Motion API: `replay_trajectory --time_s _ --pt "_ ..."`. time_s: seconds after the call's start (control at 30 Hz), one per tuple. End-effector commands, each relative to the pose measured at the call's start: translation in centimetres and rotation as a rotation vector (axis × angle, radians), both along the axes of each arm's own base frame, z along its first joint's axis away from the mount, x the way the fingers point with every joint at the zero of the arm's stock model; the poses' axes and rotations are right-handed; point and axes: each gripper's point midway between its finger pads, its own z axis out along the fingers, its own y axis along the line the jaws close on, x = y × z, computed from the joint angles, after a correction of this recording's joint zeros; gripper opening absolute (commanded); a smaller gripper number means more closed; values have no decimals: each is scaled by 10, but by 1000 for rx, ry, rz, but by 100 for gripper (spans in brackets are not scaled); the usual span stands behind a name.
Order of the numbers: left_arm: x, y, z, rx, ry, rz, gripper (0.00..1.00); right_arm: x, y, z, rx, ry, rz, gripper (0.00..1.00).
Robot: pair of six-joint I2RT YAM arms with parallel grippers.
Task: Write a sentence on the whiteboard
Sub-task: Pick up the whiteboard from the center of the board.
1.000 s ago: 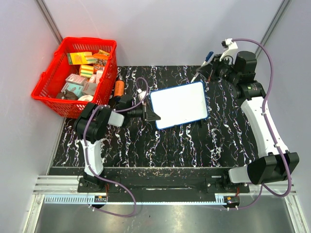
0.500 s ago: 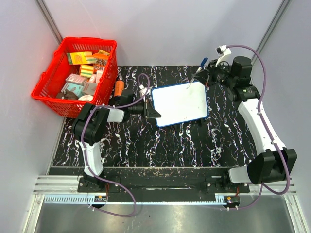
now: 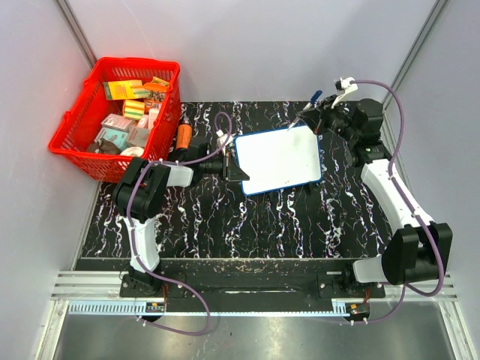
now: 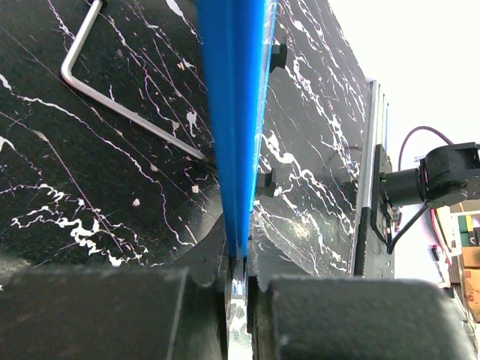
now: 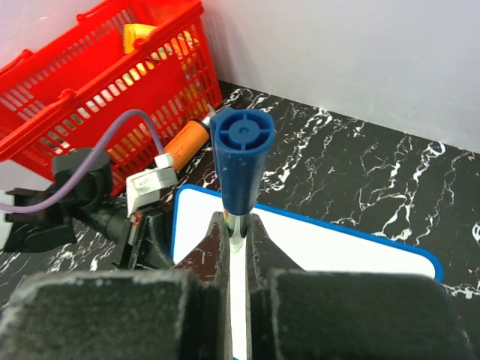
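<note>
My right claw (image 5: 237, 225) is closed tightly on a blue marker (image 5: 240, 161), whose tip points down at the far edge of the whiteboard (image 3: 277, 159); my left claw (image 4: 238, 279) pinches the board's blue rim on the left side, at the middle of the black table (image 3: 225, 225). The surface shows no word, so I judge the writing is not yet begun. Next the tip must meet the board near its upper right corner with light pressure, while the left grip prevents sliding.

Pale walls (image 3: 262, 45), black marbled tabletop (image 3: 225, 225)
</note>
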Motion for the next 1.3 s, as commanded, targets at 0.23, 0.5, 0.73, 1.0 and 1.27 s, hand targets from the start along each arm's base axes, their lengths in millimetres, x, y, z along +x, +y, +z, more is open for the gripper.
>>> replay_trajectory --time_s 0.23,0.5,0.73,1.0,1.27 --pt "14 1 -35 99 35 93 0 20 -17 2 28 -278 -157 0" --pt "15 -9 -38 127 32 70 0 -4 -9 -15 -17 -412 -84 0" --pt "15 -8 -46 137 28 66 0 -20 -7 -21 7 -485 -66 0" --pt "8 -6 -62 160 36 27 0 -29 -4 -22 100 -502 -67 0" --pt "-1 2 -62 195 26 24 0 -59 10 -26 95 -681 -34 0"
